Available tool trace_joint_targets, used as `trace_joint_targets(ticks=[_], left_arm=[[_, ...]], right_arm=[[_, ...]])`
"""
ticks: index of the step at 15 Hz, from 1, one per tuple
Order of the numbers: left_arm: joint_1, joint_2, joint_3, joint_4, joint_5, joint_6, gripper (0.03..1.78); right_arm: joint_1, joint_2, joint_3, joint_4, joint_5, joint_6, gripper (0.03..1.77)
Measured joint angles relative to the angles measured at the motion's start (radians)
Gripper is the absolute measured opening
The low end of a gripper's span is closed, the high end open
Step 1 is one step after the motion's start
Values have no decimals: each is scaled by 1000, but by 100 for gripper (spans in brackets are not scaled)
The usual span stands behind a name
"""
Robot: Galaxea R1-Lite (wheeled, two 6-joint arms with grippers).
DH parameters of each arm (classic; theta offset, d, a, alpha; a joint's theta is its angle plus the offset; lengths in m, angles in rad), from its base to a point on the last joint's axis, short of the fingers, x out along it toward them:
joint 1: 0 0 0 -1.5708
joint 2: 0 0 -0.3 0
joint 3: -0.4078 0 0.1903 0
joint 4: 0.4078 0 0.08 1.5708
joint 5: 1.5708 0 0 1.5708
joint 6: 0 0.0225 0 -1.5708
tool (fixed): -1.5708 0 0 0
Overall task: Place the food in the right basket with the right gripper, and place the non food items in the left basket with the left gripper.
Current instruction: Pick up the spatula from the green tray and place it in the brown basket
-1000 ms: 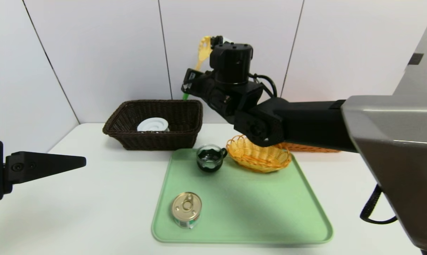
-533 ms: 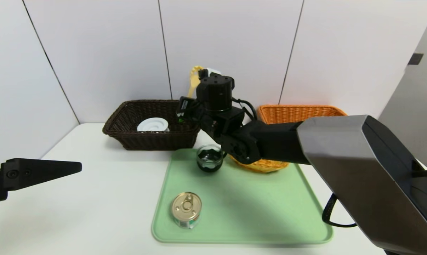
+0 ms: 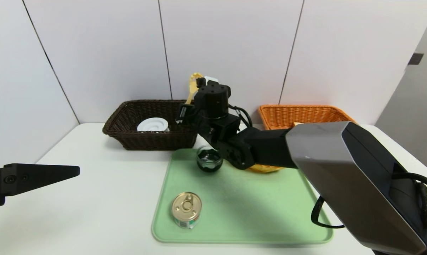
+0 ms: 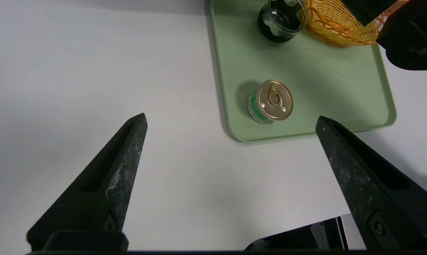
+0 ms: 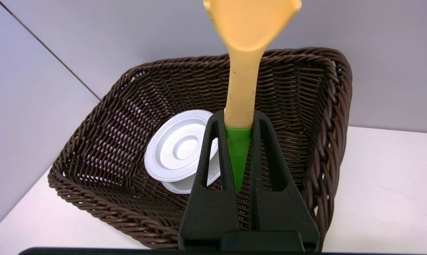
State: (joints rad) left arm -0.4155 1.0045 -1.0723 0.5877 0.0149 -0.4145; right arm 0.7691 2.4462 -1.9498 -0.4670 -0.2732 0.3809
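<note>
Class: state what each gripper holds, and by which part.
The right gripper pinches the spoon where its green handle meets the yellow stem. The left gripper holds nothing.

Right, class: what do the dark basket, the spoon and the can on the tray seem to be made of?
Dark brown basket: woven wicker or rattan-look strands, with a braided rim. Pasta spoon: likely matte plastic or silicone, yellow with a green handle. Tin can: metal, judging by its shiny gold pull-ring lid, with a green-white label. Tray: probably smooth matte plastic.
</note>
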Motion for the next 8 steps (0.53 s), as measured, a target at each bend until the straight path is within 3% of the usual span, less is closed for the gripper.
trace_joint_targets(ticks=[6,8], left_arm=[[0,2,0,-1,0,14,169],[0,2,0,0,0,19,169]], right_arm=[[-4,27,-2,3,0,-49,18],[-3,30,-2,-1,0,-65,52]])
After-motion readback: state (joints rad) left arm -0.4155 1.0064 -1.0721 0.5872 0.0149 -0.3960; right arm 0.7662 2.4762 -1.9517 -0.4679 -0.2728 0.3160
